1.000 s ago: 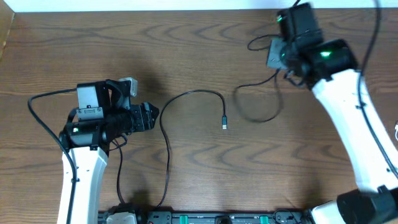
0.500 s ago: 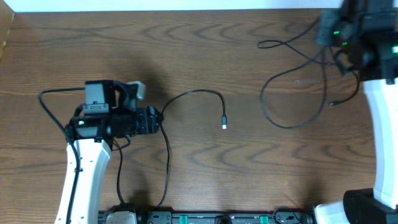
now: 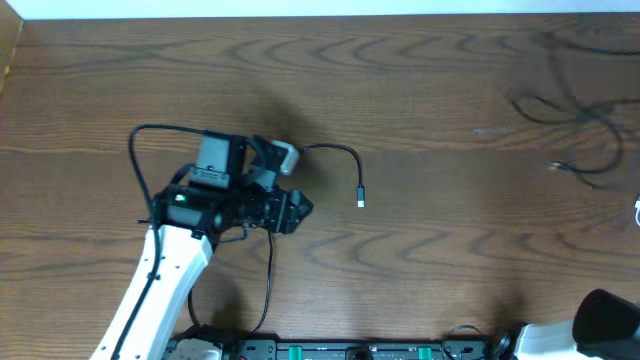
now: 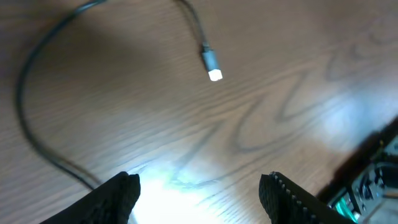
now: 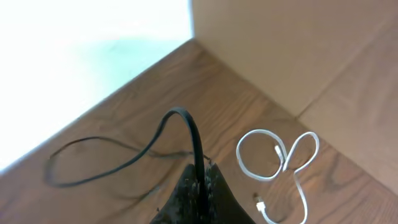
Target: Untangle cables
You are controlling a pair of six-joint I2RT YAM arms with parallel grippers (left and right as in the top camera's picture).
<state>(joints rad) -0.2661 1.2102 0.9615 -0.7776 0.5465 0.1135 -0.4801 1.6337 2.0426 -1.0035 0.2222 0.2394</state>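
Overhead, the brown wood-grain table point(image 3: 420, 290) fills the view, and the white left arm point(image 3: 160, 280) reaches in from 7 o'clock toward the centre. The left gripper point(image 4: 200, 193) hangs spread wide over bare wood with nothing between its fingers. A long thin black cable point(image 3: 269, 270) runs from 6 o'clock up beneath that gripper, arcs over, and ends in a small silver-tipped plug point(image 4: 211, 65) lying free near the middle. A second thin black cable point(image 3: 570, 110), blurred, sprawls toward 2 o'clock, well apart from the first. In the right wrist view the right gripper point(image 5: 200, 183) looks clamped on what is apparently this cord, a loop rising from between closed fingers. A thin white cable point(image 5: 280, 155) lies in a loose figure-eight at that view's 4 o'clock. The black cords look parted, so the step in hand seems to be laying each one out. The left gripper would do well to descend squarely on the strand just behind the plug, pinch lightly and draw it straight. The right should hold its cord clear of the white one. No container is in view.
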